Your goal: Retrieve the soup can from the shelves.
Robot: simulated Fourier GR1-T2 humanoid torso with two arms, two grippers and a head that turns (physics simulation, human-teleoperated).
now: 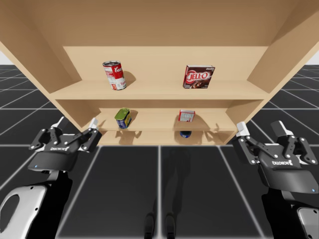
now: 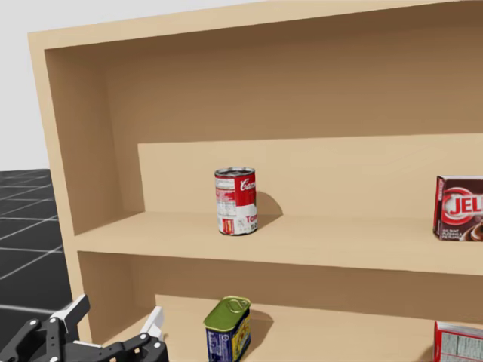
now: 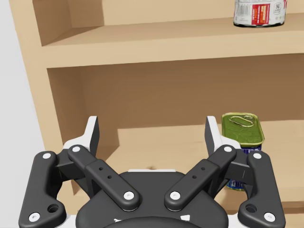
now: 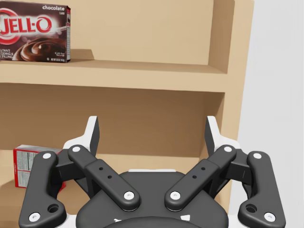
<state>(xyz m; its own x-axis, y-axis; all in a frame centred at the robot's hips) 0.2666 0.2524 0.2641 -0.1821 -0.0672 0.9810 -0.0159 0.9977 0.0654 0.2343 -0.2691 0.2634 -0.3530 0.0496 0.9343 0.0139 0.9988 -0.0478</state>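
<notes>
One wooden shelf unit [image 1: 159,92]. Two cans: one red-and-white round can [image 1: 114,75] and one green-topped rectangular tin [image 1: 123,118]. Two boxes: one dark brown box [image 1: 199,77] and one small red box [image 1: 187,116]. Also one small dark blue item [image 1: 185,134], kind unclear, and two grippers: left gripper [image 1: 77,122], right gripper [image 1: 260,127].

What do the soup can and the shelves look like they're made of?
The soup can: likely metal under a glossy red-and-white paper label; its rim looks silvery. The shelves: pale, matte wood or wood-look board, plain tan with no visible grain.
</notes>
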